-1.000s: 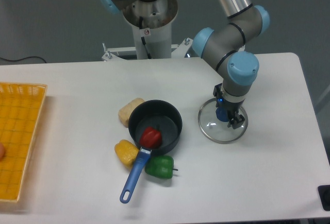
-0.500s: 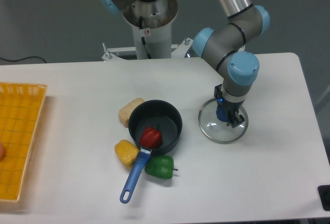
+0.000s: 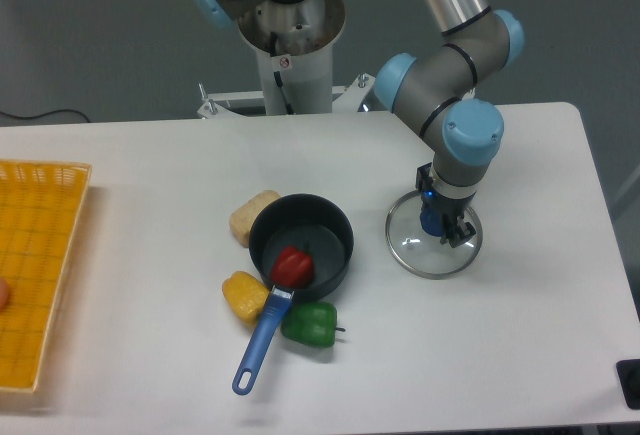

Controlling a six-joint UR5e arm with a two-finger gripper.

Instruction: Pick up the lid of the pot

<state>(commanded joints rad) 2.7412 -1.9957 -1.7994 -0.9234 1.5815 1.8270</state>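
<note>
Lying on bench (image 3: 500, 355): round see-through lid (image 3: 408, 252), thin rim, blue knob (image 3: 432, 224), right of pan (image 3: 262, 240) in view
Hand (image 3: 444, 219): right at the knob, can't tell if it's clamped
Pan: black, round, blue handle (image 3: 262, 343), shiny red lump (image 3: 292, 267) inside
Bench: smooth, whitish

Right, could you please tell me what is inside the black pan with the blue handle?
Inside the pan is one red item, perhaps a toy vegetable, lying towards the handle. The patch of floor beneath it is covered, so cannot be seen.
</note>
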